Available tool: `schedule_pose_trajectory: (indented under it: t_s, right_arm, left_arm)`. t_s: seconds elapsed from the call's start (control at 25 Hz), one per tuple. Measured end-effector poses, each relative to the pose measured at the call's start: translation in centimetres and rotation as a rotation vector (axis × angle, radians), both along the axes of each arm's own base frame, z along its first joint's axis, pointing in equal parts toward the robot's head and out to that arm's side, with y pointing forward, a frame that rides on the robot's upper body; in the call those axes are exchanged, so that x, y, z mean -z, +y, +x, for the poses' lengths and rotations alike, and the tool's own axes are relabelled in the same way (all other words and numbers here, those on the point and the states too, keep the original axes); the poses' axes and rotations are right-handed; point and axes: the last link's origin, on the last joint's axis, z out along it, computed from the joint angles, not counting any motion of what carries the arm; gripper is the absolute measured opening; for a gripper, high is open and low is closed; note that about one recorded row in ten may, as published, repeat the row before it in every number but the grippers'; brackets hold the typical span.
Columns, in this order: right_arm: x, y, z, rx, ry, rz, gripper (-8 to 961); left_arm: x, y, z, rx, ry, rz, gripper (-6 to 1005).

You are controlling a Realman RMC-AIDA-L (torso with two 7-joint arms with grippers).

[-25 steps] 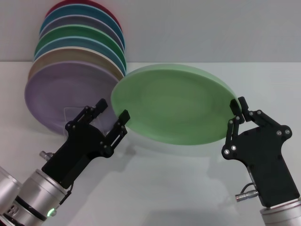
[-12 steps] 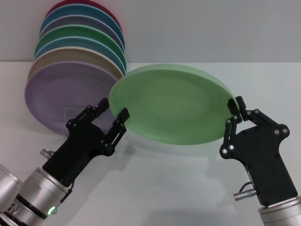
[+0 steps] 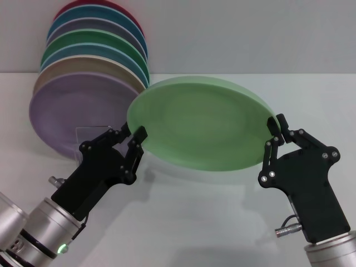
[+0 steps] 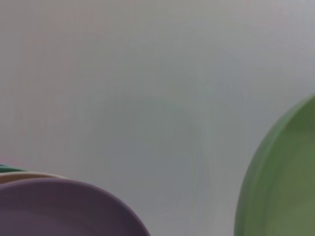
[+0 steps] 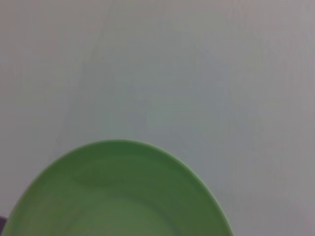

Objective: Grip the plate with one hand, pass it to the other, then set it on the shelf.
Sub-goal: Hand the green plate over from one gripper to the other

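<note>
The pale mint-green plate (image 3: 200,125) hangs tilted in the air above the table. My right gripper (image 3: 278,129) is shut on its right rim. My left gripper (image 3: 132,134) is at the plate's lower left rim, with one finger on each side of the rim and still a little apart. The plate's edge also shows in the left wrist view (image 4: 285,187) and the right wrist view (image 5: 118,196). The clear acrylic shelf (image 3: 83,133) stands behind my left gripper, in front of the lilac plate (image 3: 72,108).
A row of several coloured plates (image 3: 100,50) leans at the back left, with the lilac one at the front; it also shows in the left wrist view (image 4: 59,206). The white table (image 3: 211,222) spreads below both arms.
The plate and my right gripper have shifted slightly left. My left gripper has stayed at the plate's left rim, and its fingers have drawn closer together around it.
</note>
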Motion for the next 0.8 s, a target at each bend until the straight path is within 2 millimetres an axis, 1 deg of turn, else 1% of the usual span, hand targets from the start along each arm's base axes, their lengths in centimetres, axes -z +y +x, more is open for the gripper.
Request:
schedule_pose_trajectory:
  t_s: [0.2, 0.8]
  right_arm:
    - [0.02, 0.01, 0.0, -0.001, -0.001, -0.001, 27]
    - [0.13, 0.26, -0.08, -0.007, -0.007, -0.01, 25]
  left_arm:
    - [0.0, 0.07, 0.14, 0.004, -0.003, -0.001, 195]
    - [0.15, -0.02, 0.46, 0.021, -0.003, -0.007, 83]
